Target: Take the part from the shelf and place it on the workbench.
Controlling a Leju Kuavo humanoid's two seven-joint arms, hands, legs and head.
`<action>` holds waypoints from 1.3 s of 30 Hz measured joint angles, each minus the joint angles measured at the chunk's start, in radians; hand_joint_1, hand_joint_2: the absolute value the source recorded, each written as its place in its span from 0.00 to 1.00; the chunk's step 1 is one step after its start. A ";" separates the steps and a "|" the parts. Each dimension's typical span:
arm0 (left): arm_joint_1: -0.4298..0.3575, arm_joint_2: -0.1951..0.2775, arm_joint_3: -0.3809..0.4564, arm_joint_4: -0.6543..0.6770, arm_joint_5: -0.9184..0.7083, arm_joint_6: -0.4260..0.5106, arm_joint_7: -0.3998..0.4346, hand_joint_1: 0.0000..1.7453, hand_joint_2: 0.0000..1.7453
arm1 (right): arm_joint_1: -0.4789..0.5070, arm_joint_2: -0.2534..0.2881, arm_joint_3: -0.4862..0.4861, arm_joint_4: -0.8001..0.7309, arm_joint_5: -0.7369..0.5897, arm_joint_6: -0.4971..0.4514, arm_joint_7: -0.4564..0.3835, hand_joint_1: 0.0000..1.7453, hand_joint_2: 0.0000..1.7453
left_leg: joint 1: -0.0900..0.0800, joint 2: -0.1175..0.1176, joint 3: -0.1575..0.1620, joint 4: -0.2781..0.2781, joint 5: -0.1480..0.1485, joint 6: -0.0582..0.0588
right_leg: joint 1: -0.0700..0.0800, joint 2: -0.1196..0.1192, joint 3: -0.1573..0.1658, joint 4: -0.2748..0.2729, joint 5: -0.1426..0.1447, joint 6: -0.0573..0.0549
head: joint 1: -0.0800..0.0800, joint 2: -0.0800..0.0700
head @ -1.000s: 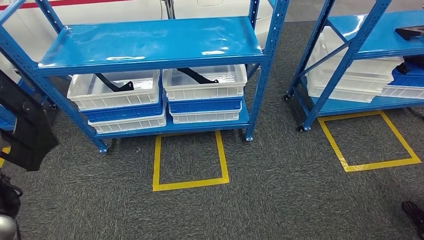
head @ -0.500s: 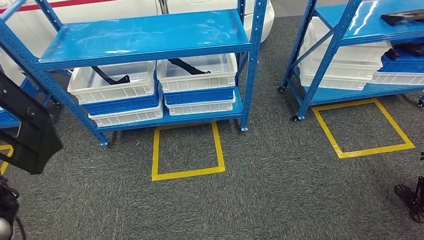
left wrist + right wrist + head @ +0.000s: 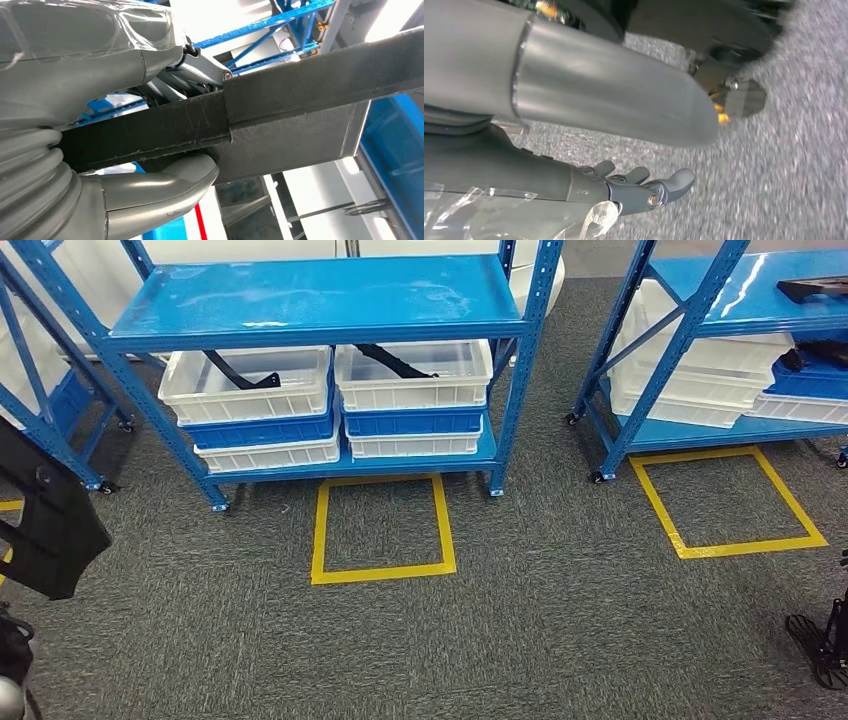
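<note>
The part (image 3: 45, 515) is a flat black panel at the left edge of the head view, held up off the grey carpet. In the left wrist view my left hand (image 3: 115, 75) grips the black part (image 3: 300, 95), with its thumb (image 3: 165, 182) pressed under the part's edge and its fingers over the top. My right hand (image 3: 634, 192) hangs over the carpet with its fingers spread and nothing in it. A coil of black cable shows at the lower right of the head view.
A blue shelf rack (image 3: 320, 300) stands ahead, with stacked white and blue bins (image 3: 245, 380) (image 3: 415, 370) holding black parts. A second rack (image 3: 740, 300) at the right carries another black part (image 3: 812, 287). Yellow tape squares (image 3: 383, 530) (image 3: 730, 502) mark the carpet before each rack.
The whole view has shifted, so the camera has moved; the racks now sit a little further right. The black part stays in my left hand at the left edge.
</note>
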State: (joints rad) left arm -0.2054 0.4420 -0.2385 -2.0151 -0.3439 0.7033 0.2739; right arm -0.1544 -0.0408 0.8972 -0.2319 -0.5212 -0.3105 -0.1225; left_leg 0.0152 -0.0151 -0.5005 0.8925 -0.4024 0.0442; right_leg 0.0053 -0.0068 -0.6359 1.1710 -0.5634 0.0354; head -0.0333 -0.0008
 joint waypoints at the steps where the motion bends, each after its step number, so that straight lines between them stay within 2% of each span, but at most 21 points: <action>1: 0.003 -0.001 0.000 0.000 0.000 0.000 0.000 1.00 1.00 | 0.001 0.000 0.000 0.000 0.002 0.003 0.002 0.00 0.00 | 0.000 -0.006 -0.006 0.001 0.004 -0.001 | -0.002 0.000 -0.022 0.056 -0.021 0.002 | 0.000 0.000; 3: 0.006 -0.002 0.000 0.000 -0.001 0.000 0.000 1.00 1.00 | 0.002 0.001 0.000 0.000 0.006 0.007 0.004 0.00 0.00 | 0.000 -0.023 -0.013 0.001 0.012 -0.005 | -0.006 0.002 -0.004 0.044 -0.001 0.004 | 0.000 0.000; 4: 0.006 -0.002 0.000 0.000 -0.002 0.000 0.000 1.00 1.00 | 0.002 0.002 0.000 0.000 0.007 0.008 0.004 0.00 0.00 | 0.000 -0.032 -0.015 0.001 0.015 -0.008 | -0.009 0.010 0.035 -0.024 0.032 0.003 | 0.000 0.000; 6: 0.006 -0.002 0.000 0.000 -0.008 0.000 0.000 1.00 1.00 | 0.004 0.001 -0.001 0.000 0.008 0.008 0.004 0.00 0.00 | 0.000 -0.049 -0.019 0.004 0.019 -0.016 | -0.013 0.063 0.124 -0.182 0.089 -0.003 | 0.000 0.000; 8: 0.004 -0.003 0.000 0.000 -0.022 0.000 -0.001 1.00 1.00 | 0.005 0.000 -0.004 0.000 0.008 0.013 0.004 0.00 0.00 | -0.001 -0.065 -0.027 0.007 0.025 -0.027 | -0.014 0.099 0.160 -0.254 0.105 -0.011 | -0.001 0.000; 10: 0.005 -0.004 0.000 0.000 -0.039 0.000 -0.001 1.00 1.00 | 0.004 0.002 -0.005 0.000 0.010 0.020 0.005 0.00 0.00 | 0.003 -0.081 -0.036 0.008 0.031 -0.040 | -0.011 0.078 0.159 -0.259 0.110 -0.023 | -0.001 0.000; 12: 0.005 -0.003 0.000 0.000 -0.045 -0.001 0.000 1.00 1.00 | 0.003 0.004 -0.006 0.000 0.011 0.026 0.005 0.00 0.00 | 0.006 -0.061 -0.056 0.042 0.010 -0.049 | -0.013 0.050 0.157 -0.263 0.118 -0.036 | -0.002 0.000; 15: 0.001 0.000 -0.002 0.000 -0.040 -0.006 0.012 1.00 1.00 | 0.006 0.006 -0.006 0.000 0.016 0.037 0.003 0.00 0.00 | 0.007 -0.009 -0.146 0.248 -0.099 -0.063 | -0.013 0.007 0.148 -0.264 0.124 -0.046 | -0.004 0.000; 17: 0.000 0.003 -0.004 0.000 -0.038 -0.009 0.018 1.00 1.00 | 0.007 0.007 -0.006 0.000 0.021 0.042 0.002 0.00 0.00 | 0.008 -0.002 -0.180 0.340 -0.131 -0.069 | -0.013 -0.022 0.143 -0.264 0.126 -0.046 | -0.004 0.000; 19: -0.004 0.007 -0.006 -0.002 -0.039 -0.010 0.018 1.00 1.00 | 0.005 0.009 -0.006 0.000 0.023 0.048 0.001 0.00 0.00 | 0.008 0.013 -0.128 0.262 -0.091 -0.071 | -0.014 -0.048 0.142 -0.264 0.127 -0.045 | -0.005 0.000; 22: -0.022 0.017 -0.008 -0.010 -0.040 -0.013 0.017 1.00 1.00 | 0.001 0.011 -0.006 0.000 0.026 0.059 0.000 0.00 0.00 | 0.005 0.080 -0.004 0.043 -0.020 -0.064 | -0.005 -0.080 0.145 -0.260 0.125 -0.032 | -0.005 0.000; 23: -0.027 0.020 -0.009 -0.012 -0.040 -0.015 0.017 1.00 1.00 | -0.001 0.011 -0.007 0.000 0.025 0.062 -0.001 0.00 0.00 | 0.003 0.090 0.008 0.015 -0.014 -0.057 | -0.002 -0.089 0.145 -0.259 0.124 -0.027 | -0.004 0.000; 25: -0.032 0.025 -0.010 -0.015 -0.042 -0.019 0.015 1.00 1.00 | -0.006 0.010 -0.007 0.000 0.024 0.071 -0.001 0.00 0.00 | -0.001 0.071 0.000 0.011 -0.009 -0.040 | -0.001 -0.110 0.145 -0.259 0.124 -0.017 | -0.002 0.000; 26: -0.032 0.028 -0.011 -0.017 -0.043 -0.021 0.014 1.00 1.00 | -0.009 0.010 -0.007 0.000 0.023 0.073 -0.001 0.00 0.00 | -0.001 0.059 -0.003 0.011 -0.006 -0.032 | -0.004 -0.104 0.144 -0.254 0.118 -0.010 | -0.002 0.000; 28: -0.037 0.033 -0.013 -0.023 -0.045 -0.027 0.012 1.00 1.00 | -0.011 0.010 -0.007 0.000 0.025 0.077 -0.001 0.00 0.00 | 0.000 0.038 -0.009 0.010 0.003 -0.017 | -0.009 -0.058 0.117 -0.189 0.071 0.001 | -0.002 0.000; 30: -0.041 0.035 -0.016 -0.026 -0.047 -0.032 0.012 1.00 1.00 | -0.009 0.010 -0.007 0.000 0.026 0.080 -0.001 0.00 0.00 | -0.002 0.018 -0.016 0.010 0.010 -0.008 | -0.010 -0.011 0.054 -0.045 -0.006 0.004 | -0.001 0.000; 32: -0.040 0.035 -0.021 -0.027 -0.047 -0.034 0.012 1.00 1.00 | -0.006 0.011 -0.007 0.000 0.027 0.085 0.000 0.00 0.00 | -0.007 -0.007 -0.023 0.010 0.015 -0.002 | -0.008 -0.001 0.004 0.063 -0.041 0.001 | -0.001 0.000; 33: -0.039 0.035 -0.023 -0.027 -0.047 -0.034 0.012 1.00 1.00 | -0.005 0.011 -0.006 0.000 0.027 0.088 0.000 0.00 0.00 | -0.011 -0.021 -0.025 0.010 0.017 -0.001 | -0.007 0.001 0.005 0.060 -0.029 -0.004 | -0.001 0.000; 34: -0.039 0.036 -0.025 -0.028 -0.048 -0.034 0.012 1.00 1.00 | -0.004 0.011 -0.006 0.000 0.028 0.090 0.001 0.00 0.00 | -0.014 -0.036 -0.027 0.010 0.020 -0.001 | -0.006 0.006 0.031 0.009 0.003 -0.012 | -0.001 0.000; 37: -0.039 0.041 -0.027 -0.033 -0.050 -0.033 0.011 1.00 1.00 | -0.004 0.007 -0.006 0.000 0.029 0.094 0.003 0.00 0.00 | -0.019 -0.073 -0.029 0.011 0.028 -0.005 | 0.006 0.063 0.145 -0.218 0.098 -0.045 | -0.001 0.000; 39: -0.036 0.043 -0.027 -0.035 -0.044 -0.030 0.011 1.00 1.00 | -0.007 0.005 -0.007 0.001 0.029 0.097 0.003 0.00 0.00 | -0.016 -0.092 -0.034 0.011 0.033 -0.012 | 0.014 0.073 0.166 -0.264 0.109 -0.056 | 0.000 0.000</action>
State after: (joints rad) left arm -0.2411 0.4850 -0.2658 -2.0505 -0.3879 0.6731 0.2847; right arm -0.1610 -0.0361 0.8907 -0.2311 -0.4924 -0.2136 -0.1198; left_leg -0.0007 -0.1071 -0.5341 0.9034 -0.3695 0.0327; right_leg 0.0198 0.0660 -0.4694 0.9074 -0.4546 -0.0201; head -0.0329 -0.0008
